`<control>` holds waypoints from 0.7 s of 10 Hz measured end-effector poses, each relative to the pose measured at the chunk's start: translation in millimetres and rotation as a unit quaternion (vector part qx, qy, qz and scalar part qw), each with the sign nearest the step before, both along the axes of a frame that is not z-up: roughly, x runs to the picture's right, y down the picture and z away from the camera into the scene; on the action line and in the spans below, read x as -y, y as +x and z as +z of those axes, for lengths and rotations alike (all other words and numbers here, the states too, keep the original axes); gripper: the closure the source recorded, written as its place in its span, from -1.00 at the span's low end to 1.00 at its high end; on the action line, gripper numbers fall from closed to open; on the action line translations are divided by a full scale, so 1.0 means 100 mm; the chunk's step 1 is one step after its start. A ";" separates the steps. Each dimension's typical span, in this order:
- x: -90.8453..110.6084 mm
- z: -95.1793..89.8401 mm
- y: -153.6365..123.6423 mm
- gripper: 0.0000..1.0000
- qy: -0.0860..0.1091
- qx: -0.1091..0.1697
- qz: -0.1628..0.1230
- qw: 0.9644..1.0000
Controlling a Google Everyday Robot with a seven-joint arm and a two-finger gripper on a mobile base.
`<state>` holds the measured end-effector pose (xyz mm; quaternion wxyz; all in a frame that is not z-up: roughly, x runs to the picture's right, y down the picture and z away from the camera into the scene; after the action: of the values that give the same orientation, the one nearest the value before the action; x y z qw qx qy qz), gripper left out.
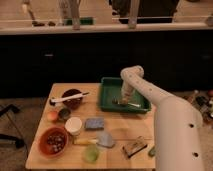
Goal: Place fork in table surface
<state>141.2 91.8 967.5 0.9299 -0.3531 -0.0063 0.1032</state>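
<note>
End effector down in the green tray, fork just beneath it

We risk dragging the fork [128, 103] against the green tray [107, 95] wall or dropping it back inside if our hold is shallow, short of the desk [120, 132]; the fork lies on the tray floor near its right front, right under our end effector [125, 98], seemingly touching, and we cannot tell whether its fingers are spread or clamped
</note>
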 end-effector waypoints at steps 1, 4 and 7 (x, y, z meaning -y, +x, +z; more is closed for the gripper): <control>0.00 -0.01 0.01 1.00 0.000 -0.001 0.000 1.000; 0.01 -0.01 0.04 1.00 0.006 0.009 0.003 1.000; 0.16 -0.17 0.04 1.00 0.032 0.025 0.007 0.999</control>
<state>144.8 76.1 950.8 0.9395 -0.3254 -0.0360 0.1008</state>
